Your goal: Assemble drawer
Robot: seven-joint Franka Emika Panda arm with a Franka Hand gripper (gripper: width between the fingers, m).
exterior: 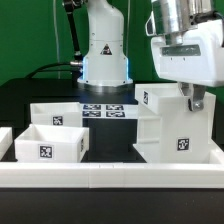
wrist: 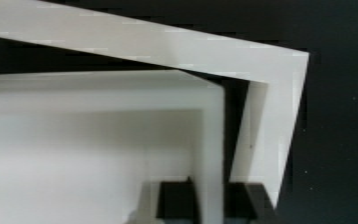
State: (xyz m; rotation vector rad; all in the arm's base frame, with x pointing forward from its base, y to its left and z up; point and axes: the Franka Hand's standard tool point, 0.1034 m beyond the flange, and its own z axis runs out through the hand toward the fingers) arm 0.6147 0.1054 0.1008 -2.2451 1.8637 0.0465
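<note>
The large white drawer housing stands at the exterior view's right, with black-and-white tags on its faces. My gripper reaches down onto its top edge. In the wrist view the two black fingers grip a thin white wall of the housing between them, so the gripper is shut on that wall. Two shallow white trays sit at the exterior view's left: one in front and one behind it. Both are apart from the housing.
A long low white border rail runs along the table's front. The marker board lies flat behind the trays, in front of the robot base. Another white piece shows at the far left edge.
</note>
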